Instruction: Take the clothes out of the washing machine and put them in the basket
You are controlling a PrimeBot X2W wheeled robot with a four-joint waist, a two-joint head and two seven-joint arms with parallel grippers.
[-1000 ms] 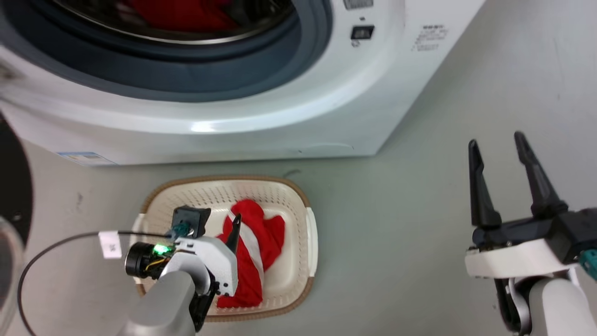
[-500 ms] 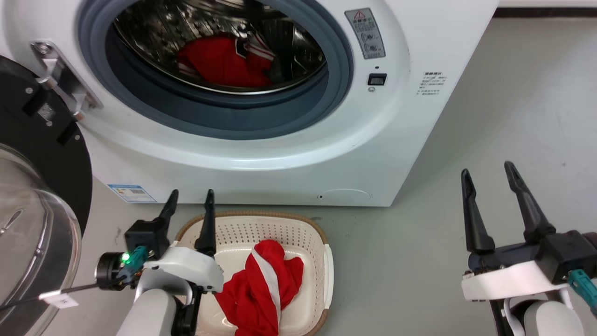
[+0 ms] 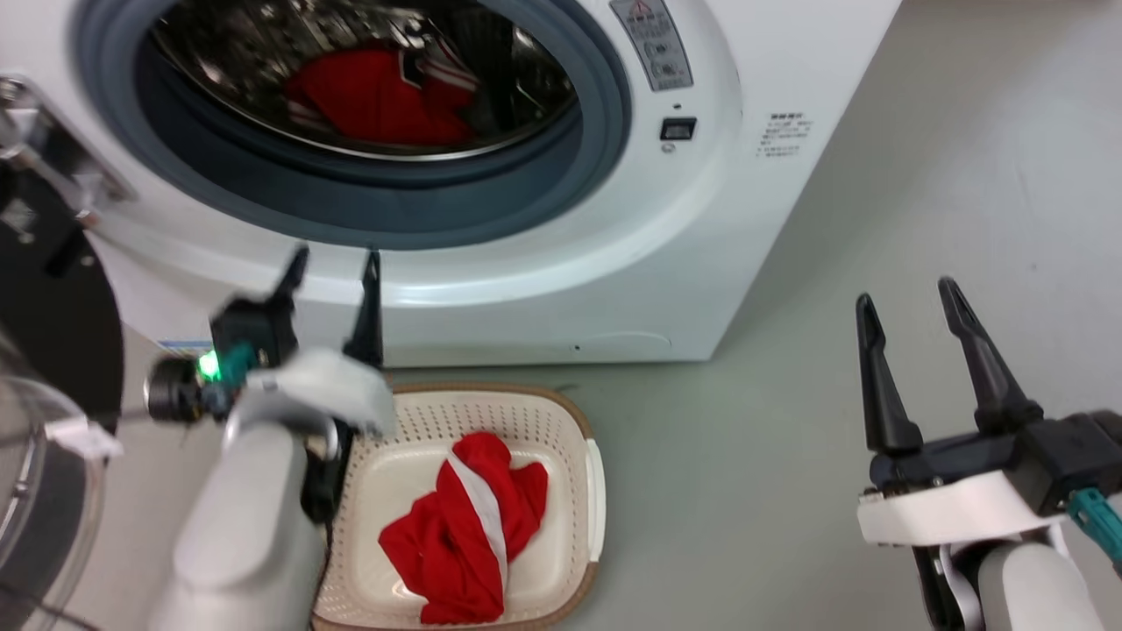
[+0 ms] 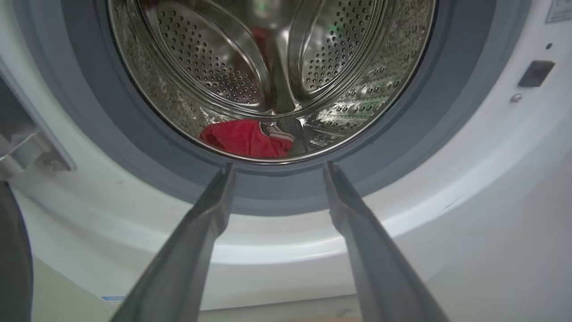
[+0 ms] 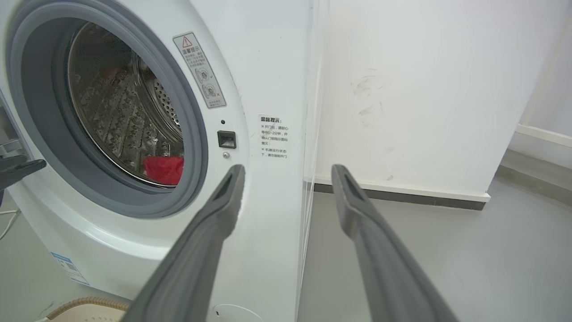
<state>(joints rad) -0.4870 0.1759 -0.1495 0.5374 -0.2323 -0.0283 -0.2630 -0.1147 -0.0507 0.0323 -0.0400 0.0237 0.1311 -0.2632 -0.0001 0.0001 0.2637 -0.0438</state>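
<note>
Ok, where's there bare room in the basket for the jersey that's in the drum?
In the cream perforated plastic basket, the far-left floor is bare, between the crumpled red white-striped garment and the far wall. A narrow strip runs along the right wall. The middle and front are crowded by that garment.

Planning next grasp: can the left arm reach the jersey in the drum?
Probably yes. The left gripper is open, empty, aimed at the drum; the door is swung aside and nothing blocks the way to the jersey.
</note>
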